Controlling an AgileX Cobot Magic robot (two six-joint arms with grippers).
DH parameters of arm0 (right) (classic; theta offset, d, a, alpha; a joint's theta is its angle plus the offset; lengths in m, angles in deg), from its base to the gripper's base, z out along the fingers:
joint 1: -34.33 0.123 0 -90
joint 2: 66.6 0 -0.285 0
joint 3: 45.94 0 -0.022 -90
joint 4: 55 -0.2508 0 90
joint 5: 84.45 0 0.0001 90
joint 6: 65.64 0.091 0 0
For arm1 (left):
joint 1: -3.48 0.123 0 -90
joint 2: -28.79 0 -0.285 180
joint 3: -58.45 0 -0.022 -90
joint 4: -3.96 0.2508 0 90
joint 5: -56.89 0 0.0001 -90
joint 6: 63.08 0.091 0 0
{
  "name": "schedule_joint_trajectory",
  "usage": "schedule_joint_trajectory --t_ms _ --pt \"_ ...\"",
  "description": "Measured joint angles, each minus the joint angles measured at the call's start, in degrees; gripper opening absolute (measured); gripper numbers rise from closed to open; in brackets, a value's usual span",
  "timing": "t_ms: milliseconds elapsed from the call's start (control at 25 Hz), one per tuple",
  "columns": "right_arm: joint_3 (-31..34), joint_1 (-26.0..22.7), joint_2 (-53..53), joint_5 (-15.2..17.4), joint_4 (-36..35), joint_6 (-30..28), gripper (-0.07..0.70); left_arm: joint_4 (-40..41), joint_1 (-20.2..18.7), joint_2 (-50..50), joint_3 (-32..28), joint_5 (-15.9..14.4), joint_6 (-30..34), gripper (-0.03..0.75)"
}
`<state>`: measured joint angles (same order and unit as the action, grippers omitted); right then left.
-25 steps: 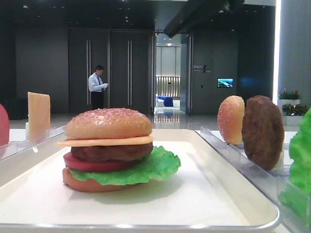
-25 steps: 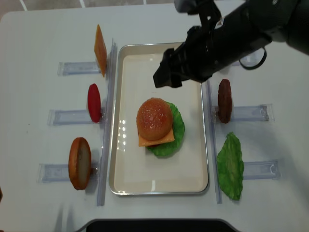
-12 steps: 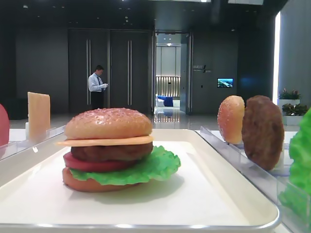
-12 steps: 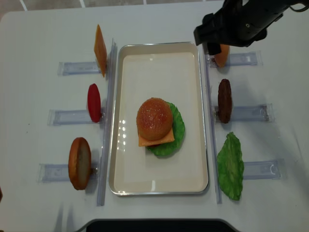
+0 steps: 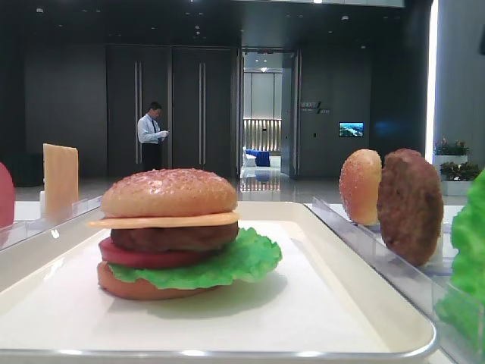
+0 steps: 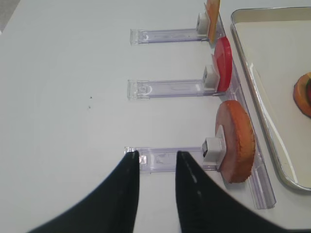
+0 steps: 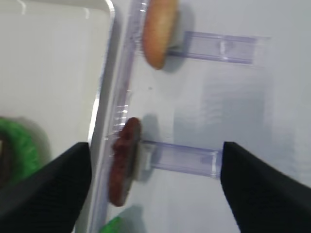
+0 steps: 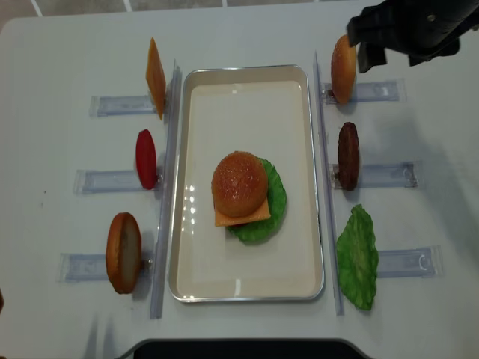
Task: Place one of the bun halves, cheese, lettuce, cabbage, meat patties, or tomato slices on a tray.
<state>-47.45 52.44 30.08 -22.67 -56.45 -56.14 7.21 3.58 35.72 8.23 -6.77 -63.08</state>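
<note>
On the white tray (image 8: 196, 134) stands a stacked burger: bun half (image 8: 239, 183) on top, cheese (image 8: 243, 217) and lettuce (image 8: 275, 200) under it. The low view also shows its meat patty (image 5: 174, 236) and tomato slice (image 5: 140, 258). My right gripper (image 7: 155, 189) is open and empty, and it hovers over the rack holding a patty (image 7: 124, 160). Its arm (image 8: 412, 26) sits at the far right corner. My left gripper (image 6: 156, 158) is open and empty, low over the table by the rack of another bun half (image 6: 238, 141).
Clear racks flank the tray. On the left stand a cheese slice (image 8: 155, 77), a tomato slice (image 8: 146, 158) and a bun (image 8: 123, 252). On the right stand a bun (image 8: 343, 69), a patty (image 8: 348, 155) and lettuce (image 8: 358, 256).
My right arm has pulled back from above the tray to the far right corner and has left the low view. The burger and the rack items have not moved.
</note>
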Motion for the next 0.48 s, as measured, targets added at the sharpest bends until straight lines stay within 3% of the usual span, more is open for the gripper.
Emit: schedule_joint_trajectory --t_ms 320,480 --pt "0.0 -23.5 0.0 7.2 0.4 -6.8 0.524 0.0 0.0 0.0 0.0 0.0 0.0 0.201" --pt "0.0 -28.8 -0.2 7.8 0.8 -8.2 0.501 0.0 0.0 0.0 0.0 0.0 0.0 0.201"
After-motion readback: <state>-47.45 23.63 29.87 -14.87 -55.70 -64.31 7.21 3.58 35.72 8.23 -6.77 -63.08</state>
